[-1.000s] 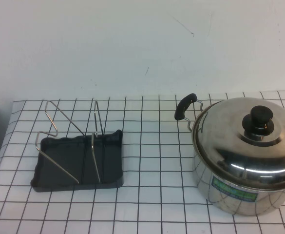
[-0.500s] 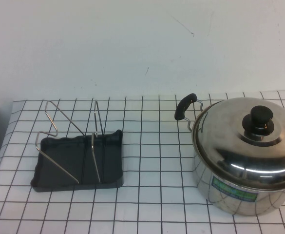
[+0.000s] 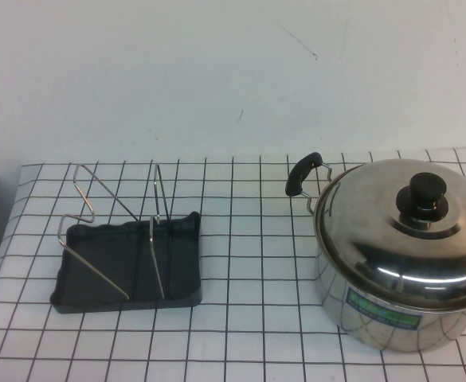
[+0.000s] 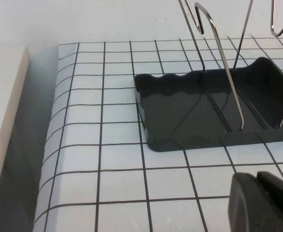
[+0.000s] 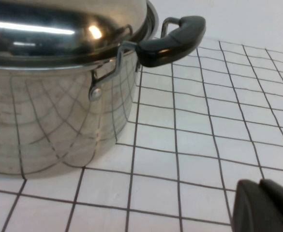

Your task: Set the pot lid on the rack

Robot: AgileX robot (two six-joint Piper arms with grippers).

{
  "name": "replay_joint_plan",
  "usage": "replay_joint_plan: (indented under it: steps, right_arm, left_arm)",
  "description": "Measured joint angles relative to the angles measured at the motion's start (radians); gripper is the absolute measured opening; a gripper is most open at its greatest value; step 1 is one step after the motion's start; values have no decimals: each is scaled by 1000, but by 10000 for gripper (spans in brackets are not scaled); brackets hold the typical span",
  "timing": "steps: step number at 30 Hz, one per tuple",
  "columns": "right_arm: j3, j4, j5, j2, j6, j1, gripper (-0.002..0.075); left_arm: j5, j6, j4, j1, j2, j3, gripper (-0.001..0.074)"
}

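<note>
Lid [image 3: 404, 231] sits on the steel pot [image 3: 392, 306] at the bench's [image 3: 248, 270] right in the high view — well apart from the rack [image 3: 129, 255] at left. Left wrist view: left gripper [image 4: 262, 203] near the rack; its opening cannot be told. Right wrist view: right gripper [image 5: 264, 205] beside the pot — likewise unclear.

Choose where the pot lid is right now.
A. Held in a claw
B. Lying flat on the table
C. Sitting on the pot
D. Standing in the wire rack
C: the lid sits closed on the pot, with the rack empty and no claw touching it.
</note>
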Motion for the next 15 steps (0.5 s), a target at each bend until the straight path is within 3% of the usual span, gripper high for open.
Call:
replay_joint_plan:
  steps: [8,15]
  right_arm:
    - [0,-16,-158,0,0,0,-3]
    - [0,-32,-499,0,0,0,-3]
  left_arm:
    - [-103,0,1,0,0,6,-3]
    - [-507,0,4,0,0,6,-3]
